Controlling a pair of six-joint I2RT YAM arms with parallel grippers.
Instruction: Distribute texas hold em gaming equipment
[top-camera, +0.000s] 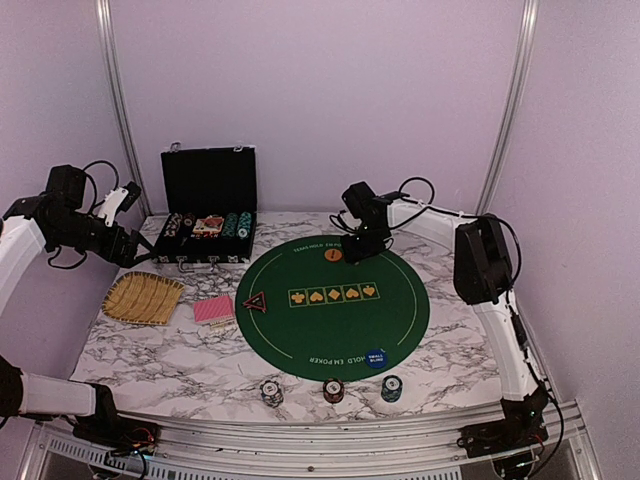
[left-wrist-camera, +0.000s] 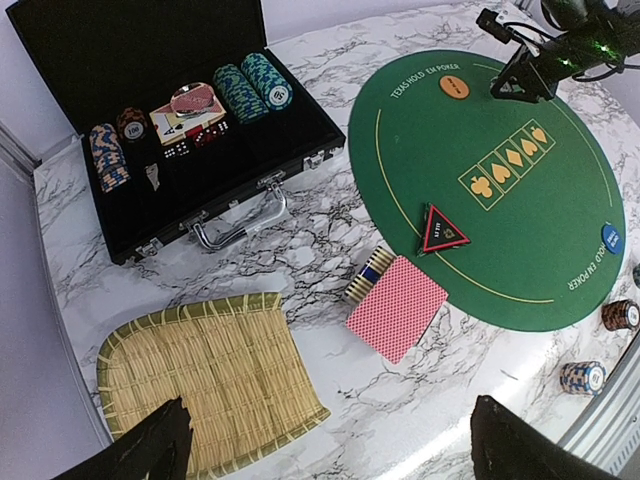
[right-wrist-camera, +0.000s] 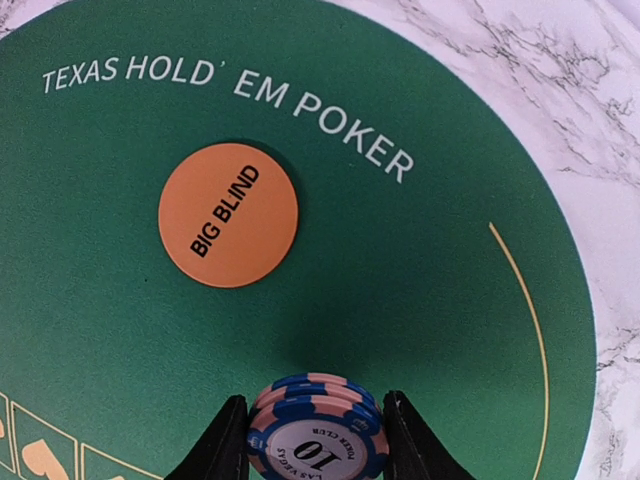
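1. The left gripper (left-wrist-camera: 328, 420) hangs wide open and holds nothing, above the near end of the straw tray (left-wrist-camera: 215, 370). The red-backed playing cards (left-wrist-camera: 397, 307) lie to its right, well clear of its fingers.
2. The dark triangle (left-wrist-camera: 443, 230) sits on the left edge of the green mat (left-wrist-camera: 560, 250).
3. The right gripper (right-wrist-camera: 315, 440) is half closed on a short stack of poker chips (right-wrist-camera: 315, 425), which is clamped between its fingers. The orange disc (right-wrist-camera: 228, 215) lies flat on the mat just beyond them, not touching.
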